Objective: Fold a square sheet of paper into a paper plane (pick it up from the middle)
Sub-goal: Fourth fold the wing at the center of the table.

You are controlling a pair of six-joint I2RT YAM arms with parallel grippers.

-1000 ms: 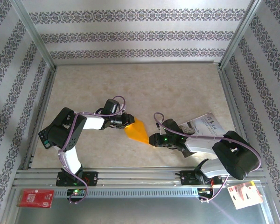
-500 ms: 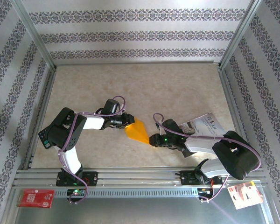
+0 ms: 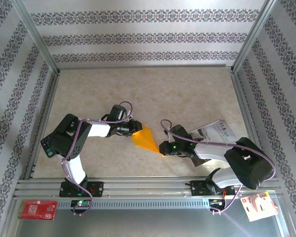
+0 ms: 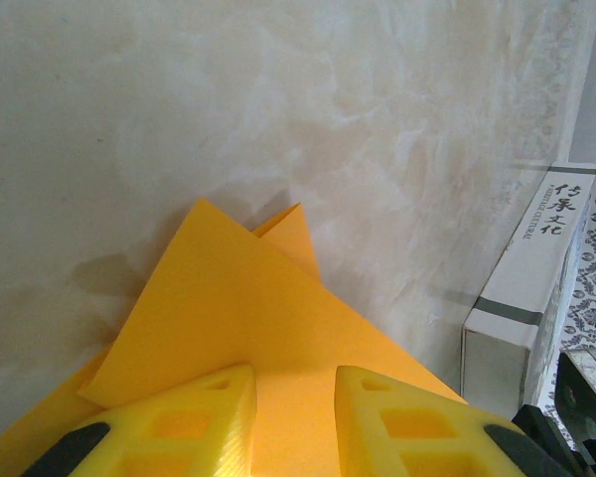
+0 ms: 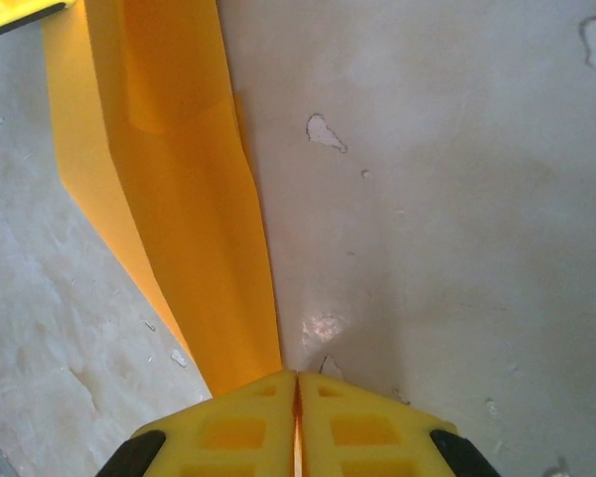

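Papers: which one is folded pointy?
The bright orange paper, creased to a narrow point. The grey printed sheet and the small red card lie flat, unfolded.

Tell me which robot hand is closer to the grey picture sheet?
Right. The right gripper pinches the tip of the orange paper, a little way left of the grey printed sheet. The left gripper is at the paper's other end, farther away.

**Both arms reach inward, grippers meeting at the paper**

The left arm (image 3: 96,129) bends at the elbow and reaches right. The left gripper (image 4: 293,388) has its fingers parted over the paper (image 4: 238,308). The right arm (image 3: 212,150) stretches low to the left. The right gripper (image 5: 297,388) is pinched closed on the paper's narrow tip.
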